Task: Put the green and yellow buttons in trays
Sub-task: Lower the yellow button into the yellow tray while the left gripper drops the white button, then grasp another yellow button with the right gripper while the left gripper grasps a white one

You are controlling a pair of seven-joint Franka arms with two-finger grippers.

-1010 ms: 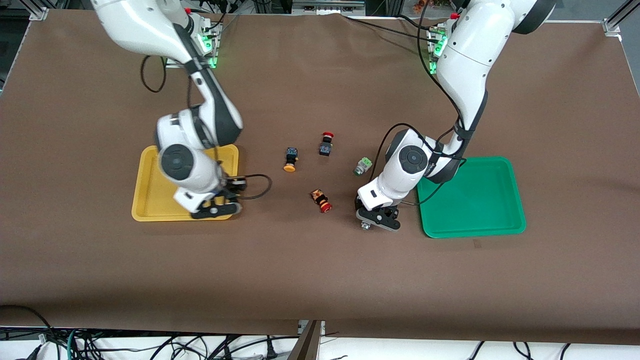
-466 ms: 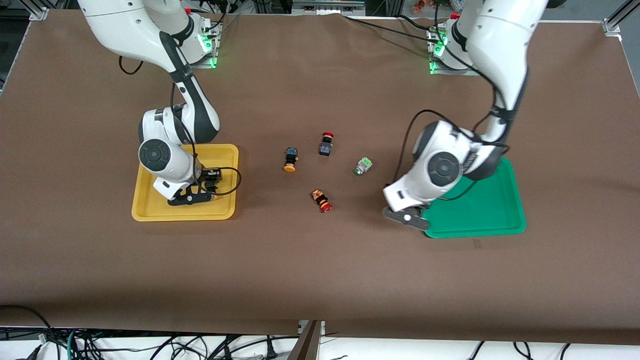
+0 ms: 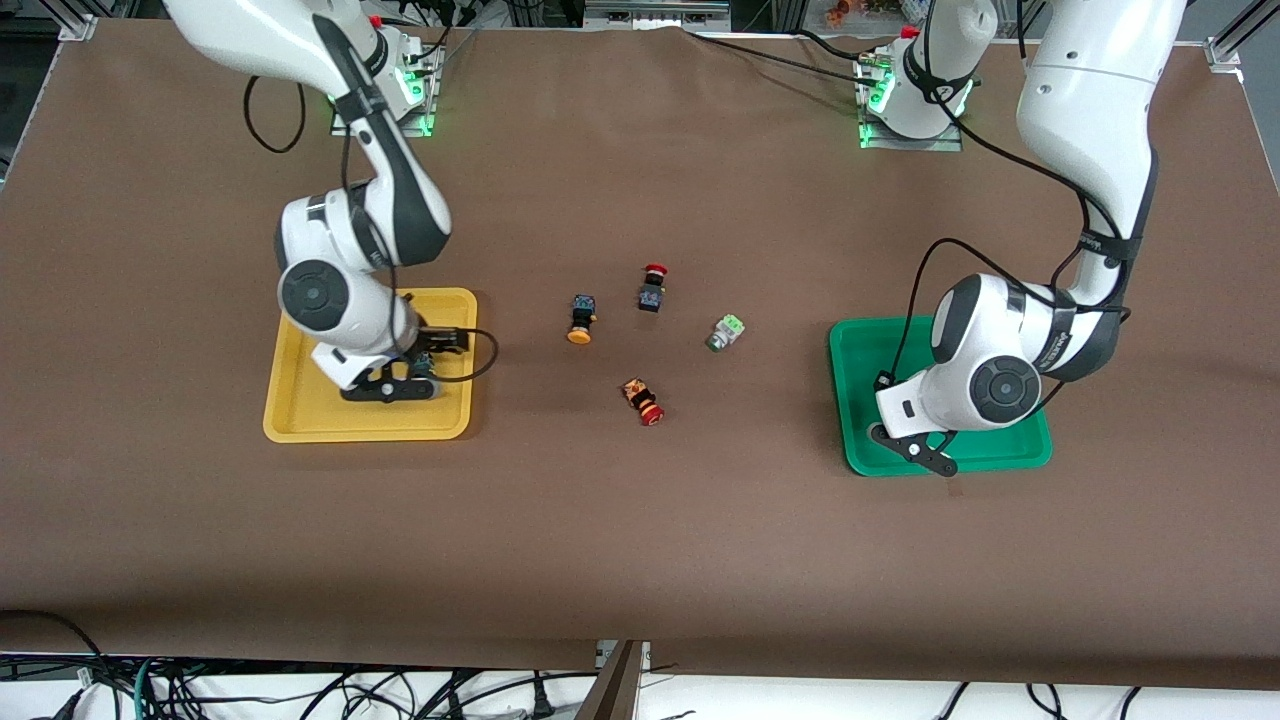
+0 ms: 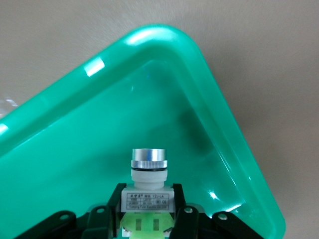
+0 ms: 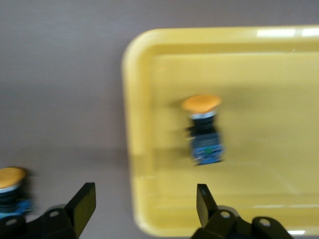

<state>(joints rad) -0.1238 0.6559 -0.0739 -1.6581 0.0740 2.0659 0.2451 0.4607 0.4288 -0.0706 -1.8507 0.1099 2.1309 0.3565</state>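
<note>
Left wrist: green button [image 4: 148, 191] in gripper [image 4: 148, 219].

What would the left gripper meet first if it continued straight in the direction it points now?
Most likely the floor of the green tray. The left gripper, shut on a green button, points into it with nothing visible between; depth is unclear.

lab | brown-covered table [image 3: 640, 540] | aluminium frame [image 3: 1232, 40] | loose cables [image 3: 330, 690]

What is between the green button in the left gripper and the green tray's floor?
Nothing visible. The left gripper holds the green button directly over the green tray, and the tray floor under it is bare.
</note>
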